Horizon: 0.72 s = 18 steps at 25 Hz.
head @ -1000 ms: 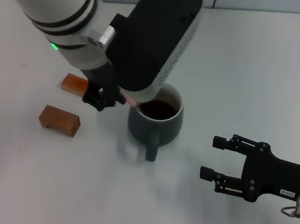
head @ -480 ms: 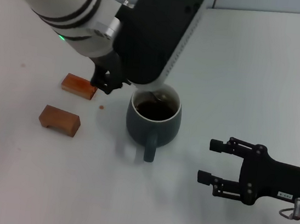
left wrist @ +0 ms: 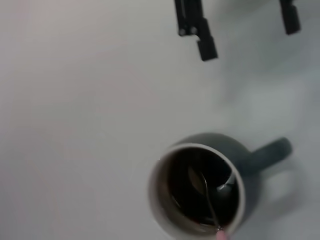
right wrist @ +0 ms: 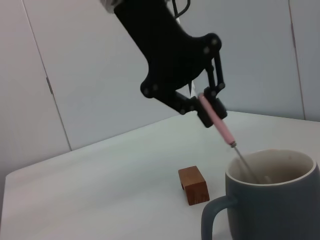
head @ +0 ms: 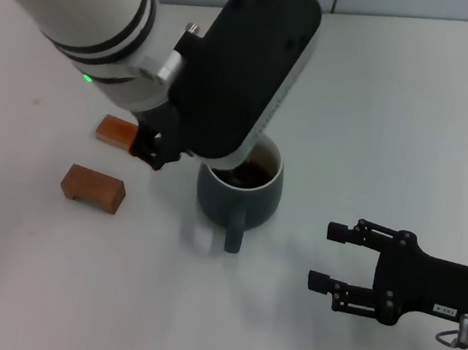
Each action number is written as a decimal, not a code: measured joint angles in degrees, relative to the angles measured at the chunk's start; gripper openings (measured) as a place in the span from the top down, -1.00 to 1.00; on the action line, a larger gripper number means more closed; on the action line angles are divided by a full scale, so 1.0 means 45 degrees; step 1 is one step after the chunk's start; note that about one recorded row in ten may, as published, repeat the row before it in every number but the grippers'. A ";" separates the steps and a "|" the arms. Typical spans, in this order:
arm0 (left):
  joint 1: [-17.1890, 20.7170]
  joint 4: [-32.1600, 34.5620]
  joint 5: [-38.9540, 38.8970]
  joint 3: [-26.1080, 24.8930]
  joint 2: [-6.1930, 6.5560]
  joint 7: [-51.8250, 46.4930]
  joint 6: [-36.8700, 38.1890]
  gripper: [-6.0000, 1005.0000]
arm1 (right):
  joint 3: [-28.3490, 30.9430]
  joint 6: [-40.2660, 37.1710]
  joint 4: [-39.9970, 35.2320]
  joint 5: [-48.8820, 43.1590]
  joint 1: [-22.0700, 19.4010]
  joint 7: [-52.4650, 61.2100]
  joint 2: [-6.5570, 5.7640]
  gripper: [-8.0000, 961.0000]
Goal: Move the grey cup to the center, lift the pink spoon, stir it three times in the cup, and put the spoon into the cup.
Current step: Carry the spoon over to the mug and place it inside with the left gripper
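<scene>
The grey cup [head: 240, 195] stands mid-table, holding dark liquid, with its handle [head: 234, 234] pointing toward the near edge. My left gripper [right wrist: 211, 107] hangs just above and beside the rim, shut on the pink spoon [right wrist: 220, 122]. The spoon slants down, and its metal neck [right wrist: 245, 163] dips inside the cup [right wrist: 274, 200]. The left wrist view looks down into the cup [left wrist: 197, 187], where the spoon's neck and bowl [left wrist: 211, 199] lie in the liquid. In the head view my left wrist hides the spoon. My right gripper [head: 333, 257] rests open to the cup's right, holding nothing.
Two brown wooden blocks lie left of the cup: one [head: 92, 188] in front, another [head: 116, 130] partly under my left gripper [head: 156, 153]. White tabletop [head: 414, 121] stretches to the right and behind. A pale wall panel [right wrist: 100, 75] stands beyond the table.
My left gripper swung away toward the far side and has come back beside the cup, carrying the spoon round inside it. The cup and my right gripper have barely shifted.
</scene>
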 joint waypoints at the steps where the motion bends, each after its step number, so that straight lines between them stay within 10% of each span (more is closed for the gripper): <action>1: 0.0023 0.0002 0.0035 -0.0013 0.0000 0.0000 0.0150 0.73 | 0.0000 0.0003 0.0000 0.0000 -0.0002 0.0001 0.0000 -0.64; 18: 0.0233 0.0130 0.0278 0.0446 -0.0001 -0.0176 -0.0976 0.73 | 0.0001 0.0012 -0.0003 0.0000 0.0036 0.0000 -0.0022 -0.64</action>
